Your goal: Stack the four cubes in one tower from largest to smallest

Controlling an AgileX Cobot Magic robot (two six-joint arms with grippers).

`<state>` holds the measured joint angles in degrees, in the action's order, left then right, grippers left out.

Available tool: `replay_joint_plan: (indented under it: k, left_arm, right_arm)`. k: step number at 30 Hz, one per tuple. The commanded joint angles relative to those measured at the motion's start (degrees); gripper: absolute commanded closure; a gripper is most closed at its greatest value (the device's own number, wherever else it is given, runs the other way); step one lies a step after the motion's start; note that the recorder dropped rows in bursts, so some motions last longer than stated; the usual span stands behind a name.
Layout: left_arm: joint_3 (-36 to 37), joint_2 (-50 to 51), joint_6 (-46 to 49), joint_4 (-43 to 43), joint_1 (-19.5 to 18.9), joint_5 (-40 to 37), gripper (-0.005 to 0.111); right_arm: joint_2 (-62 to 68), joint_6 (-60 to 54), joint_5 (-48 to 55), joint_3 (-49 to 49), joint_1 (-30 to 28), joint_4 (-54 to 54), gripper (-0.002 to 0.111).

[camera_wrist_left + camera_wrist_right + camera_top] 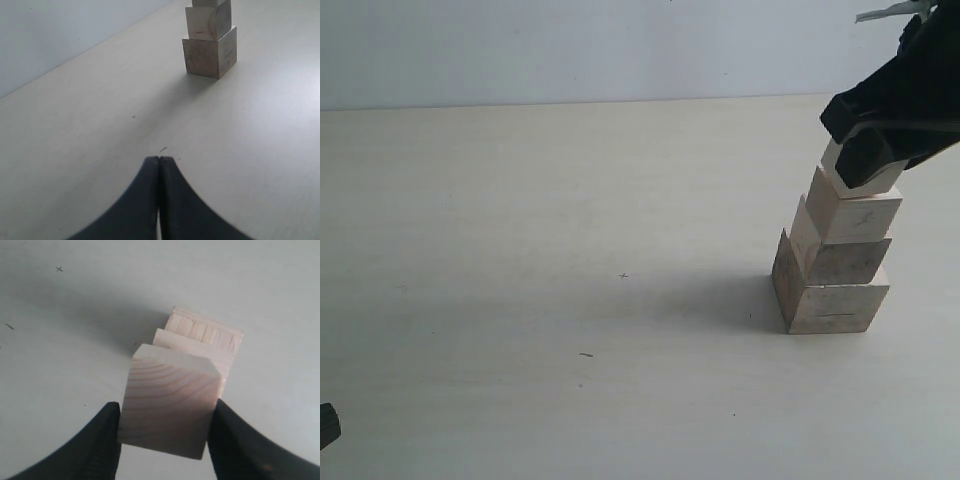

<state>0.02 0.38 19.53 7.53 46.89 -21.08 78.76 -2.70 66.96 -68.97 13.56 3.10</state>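
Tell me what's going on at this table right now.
The right hand grips the smallest cube by two sides at the top of the tower, where it appears to sit on the third cube. The cubes below are stacked on the table, with the largest cube at the base. The left hand is shut, holds nothing and is well away from the tower.

Cubes [842, 262]: bare pale wood, matt, slightly rough; top cube [170, 400] shows curved ring grain. Table [570, 200]: smooth, matt, off-white, faint streaks. Right gripper fingers [100, 450]: black, smooth, dull sheen, looks like plastic.
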Motion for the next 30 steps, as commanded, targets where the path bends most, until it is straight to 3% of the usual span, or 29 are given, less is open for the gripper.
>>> replay_joint_plan:
  k: [1,30]
  left_arm:
    - [-0.02,-0.38,-0.21,0.19,-0.09,0.35,0.107]
    - [-0.02,-0.38,-0.21,0.19,-0.09,0.35,0.107]
  right_arm:
    - [0.04,-0.86,0.04,0.06,-0.25,-0.14,0.093]
    - [0.28,-0.56,-1.17,0.06,-0.25,-2.18,0.093]
